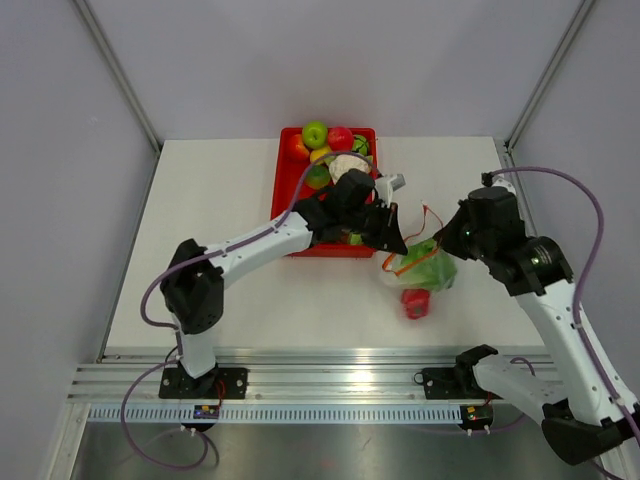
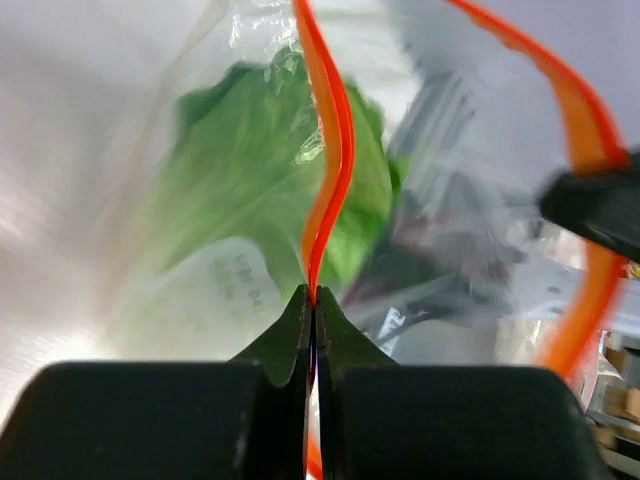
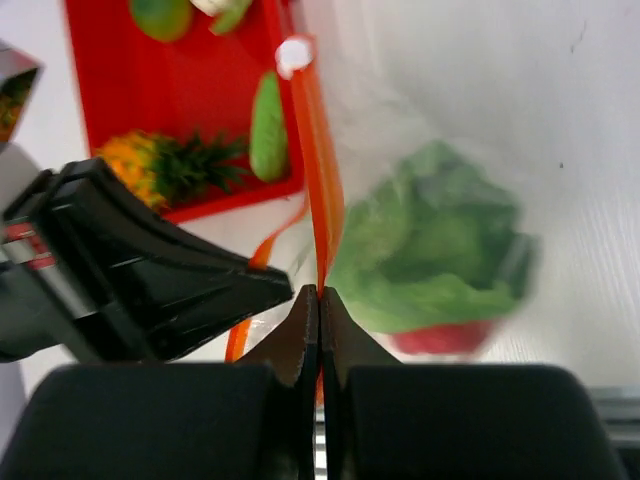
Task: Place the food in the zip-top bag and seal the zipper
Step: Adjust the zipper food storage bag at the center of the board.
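Observation:
The clear zip-top bag point(image 1: 420, 270) hangs between my two grippers, just right of the red tray. The green lettuce point(image 1: 430, 268) is inside it, with the red bell pepper at its lower end. The left gripper point(image 1: 398, 240) is shut on the orange-red zipper strip point(image 2: 325, 170), with the lettuce point(image 2: 270, 180) behind it. The right gripper point(image 1: 442, 243) is shut on the other side of the zipper strip point(image 3: 318, 170), above the lettuce point(image 3: 440, 250) and the bell pepper. The green cucumber piece point(image 3: 268, 125) lies in the tray.
The red tray point(image 1: 290, 185) at the back middle holds several toy fruits, among them a pineapple point(image 3: 150, 165) and a white cauliflower point(image 1: 347, 165). The left gripper's black fingers point(image 3: 150, 270) are close beside the right one. Grey walls stand on both sides.

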### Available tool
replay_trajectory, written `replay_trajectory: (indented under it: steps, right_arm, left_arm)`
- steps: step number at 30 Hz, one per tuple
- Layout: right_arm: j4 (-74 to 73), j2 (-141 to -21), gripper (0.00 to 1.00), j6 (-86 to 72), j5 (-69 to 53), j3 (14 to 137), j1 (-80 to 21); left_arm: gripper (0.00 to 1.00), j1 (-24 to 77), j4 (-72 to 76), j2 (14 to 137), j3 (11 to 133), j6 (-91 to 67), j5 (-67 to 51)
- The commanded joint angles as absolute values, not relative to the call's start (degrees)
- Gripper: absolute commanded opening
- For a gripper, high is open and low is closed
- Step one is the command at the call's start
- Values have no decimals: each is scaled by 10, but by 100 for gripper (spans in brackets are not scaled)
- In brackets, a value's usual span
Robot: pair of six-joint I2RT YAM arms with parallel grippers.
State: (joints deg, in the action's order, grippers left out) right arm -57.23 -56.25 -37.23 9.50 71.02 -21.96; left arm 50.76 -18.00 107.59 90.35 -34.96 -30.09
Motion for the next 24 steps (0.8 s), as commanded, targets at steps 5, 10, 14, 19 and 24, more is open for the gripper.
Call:
replay_trajectory:
  steps: [5,10,14,19,24]
  right_arm:
    - [-563,-530,0,-368,131,638,-219]
    - [-552,-531,0,-378,129,627,-219]
    - [-562,-526,0,-365,148,667,-219]
    - [-558,-533,0,-363,136,674,-219]
    - [-554,-532,0,-366,136,657,-219]
  left_arm:
    - [0,510,-97,1030,868,-375,-323]
    - [0,523,-51,1066,852,-408,-348]
    - [0,525,-89,1045,871,-374,-328]
    - [0,525,-132,1015,869,-334,-298]
    - [0,525,-148,977,857,-314,-272]
